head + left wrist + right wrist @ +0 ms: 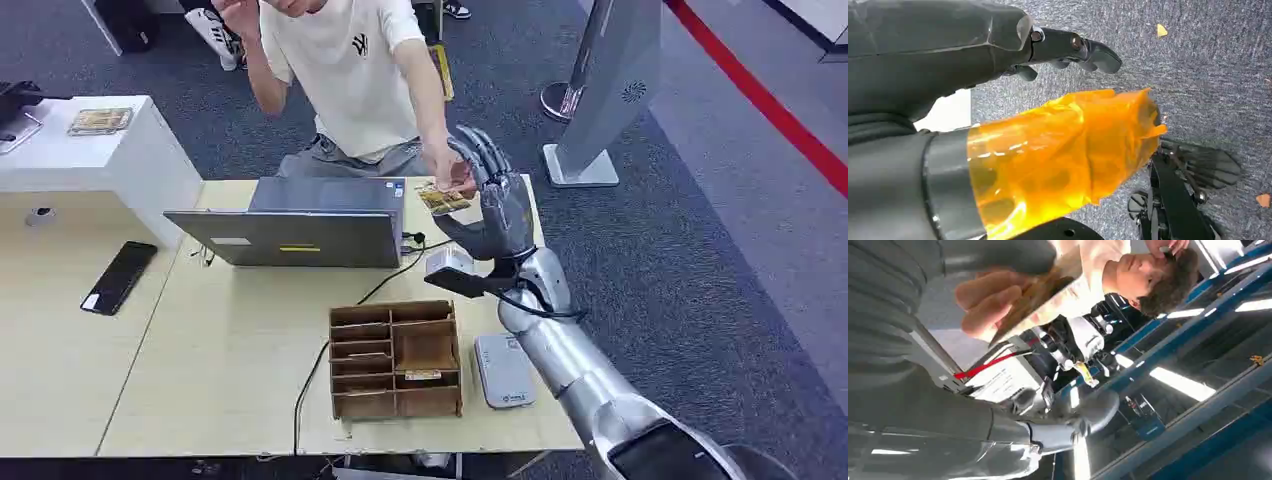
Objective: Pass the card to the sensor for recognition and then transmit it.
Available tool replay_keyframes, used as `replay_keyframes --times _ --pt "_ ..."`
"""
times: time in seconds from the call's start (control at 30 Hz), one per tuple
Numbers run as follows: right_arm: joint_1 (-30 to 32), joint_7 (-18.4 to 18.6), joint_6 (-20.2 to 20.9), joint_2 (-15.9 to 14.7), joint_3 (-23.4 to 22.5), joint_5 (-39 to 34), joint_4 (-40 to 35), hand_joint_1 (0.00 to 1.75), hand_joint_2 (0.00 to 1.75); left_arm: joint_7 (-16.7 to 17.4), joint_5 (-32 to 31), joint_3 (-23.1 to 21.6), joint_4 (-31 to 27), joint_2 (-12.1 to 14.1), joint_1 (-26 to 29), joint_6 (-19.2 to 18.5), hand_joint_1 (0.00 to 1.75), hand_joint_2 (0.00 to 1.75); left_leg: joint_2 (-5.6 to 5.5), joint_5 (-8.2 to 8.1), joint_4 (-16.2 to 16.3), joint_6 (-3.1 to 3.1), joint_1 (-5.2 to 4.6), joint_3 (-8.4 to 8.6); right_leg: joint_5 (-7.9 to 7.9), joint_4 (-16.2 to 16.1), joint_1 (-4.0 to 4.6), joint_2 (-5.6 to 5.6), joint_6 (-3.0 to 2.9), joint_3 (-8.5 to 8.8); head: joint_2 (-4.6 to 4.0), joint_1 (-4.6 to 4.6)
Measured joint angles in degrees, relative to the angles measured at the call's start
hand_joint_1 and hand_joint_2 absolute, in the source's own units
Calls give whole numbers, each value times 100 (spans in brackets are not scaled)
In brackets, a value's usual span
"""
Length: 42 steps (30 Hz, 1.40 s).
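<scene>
One card [443, 199] lies flat, long axis crosswise | person's hand [452, 172] pinches it

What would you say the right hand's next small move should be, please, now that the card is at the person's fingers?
Probably close the fingers of the right hand on the card. The hand is raised over the table's far edge beside the laptop, and the person's hand is already on the card. Only the person seems to hold it, so pulling back first might leave it behind.
</scene>
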Motion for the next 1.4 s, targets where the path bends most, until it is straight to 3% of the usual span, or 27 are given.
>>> replay_keyframes --times 0.03,0.2,0.33,1.07,1.4 --pt "0 0 -2 0 0 -18 9 148 175 2 -7 0 0 0 0 0 0 0 0 0 0 0 0 0 0 0 0 0 0 0 0 0" --pt "0 0 -2 0 0 -66 28 154 175 9 -24 -2 0 0 0 0 0 0 0 0 0 0 0 0 1 0 0 0 -1 0 0 0" --pt "0 2 -2 0 0 -66 44 175 175 22 -31 -35 0 0 0 13 0 0 0 0 0 0 0 0 1 0 0 0 -1 0 0 0" --pt "2 83 0 0 22 -219 76 175 175 33 -35 -92 0 0 -2 44 0 0 0 1 0 0 0 0 2 0 0 0 -2 0 0 0" --pt "1 351 22 -37 417 -1158 105 175 175 42 -20 -94 0 0 -1 44 0 0 1 1 0 0 0 1 2 0 0 1 -2 -1 0 0"
